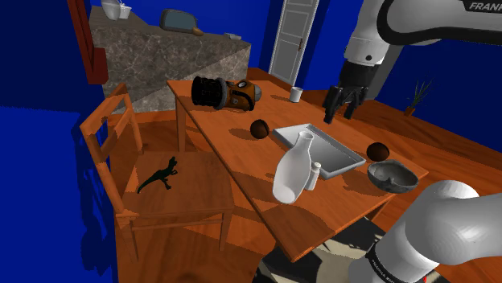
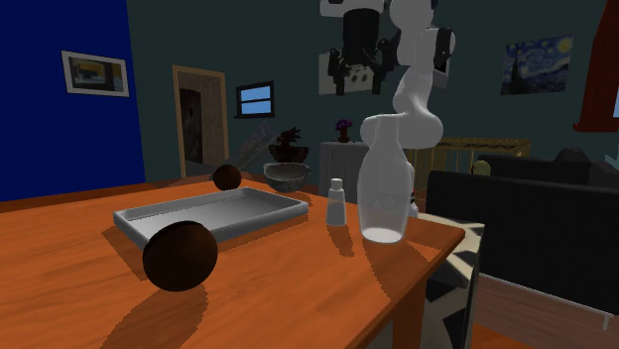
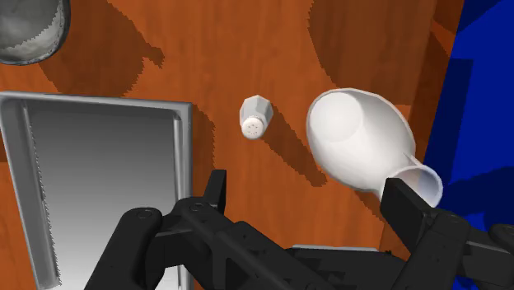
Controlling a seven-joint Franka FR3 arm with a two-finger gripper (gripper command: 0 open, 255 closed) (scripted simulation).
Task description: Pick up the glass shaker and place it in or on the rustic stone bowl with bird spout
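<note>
The shaker [image 1: 315, 175] [image 2: 336, 202] [image 3: 254, 118] is small, white and faceted with a perforated top. It stands upright on the wooden table between a grey metal tray [image 1: 347, 160] [image 3: 91, 165] and a tall white vase [image 1: 294, 169] [image 2: 385, 188] [image 3: 362, 140]. The grey stone bowl [image 1: 392, 175] [image 2: 286, 174] [image 3: 29, 29] sits near the table edge, beyond the tray's corner. My black gripper [image 1: 344, 103] [image 2: 359, 74] [image 3: 313, 202] hangs high above the table, open and holding nothing. The shaker lies ahead of its fingers.
Two dark brown balls [image 1: 259, 129] [image 1: 377, 151] flank the tray. A dark barrel-shaped object [image 1: 225, 94] and a small cup [image 1: 296, 94] lie at the table's far end. A wooden chair [image 1: 121, 145] carrying a toy dinosaur [image 1: 158, 175] stands at the shoulder view's left.
</note>
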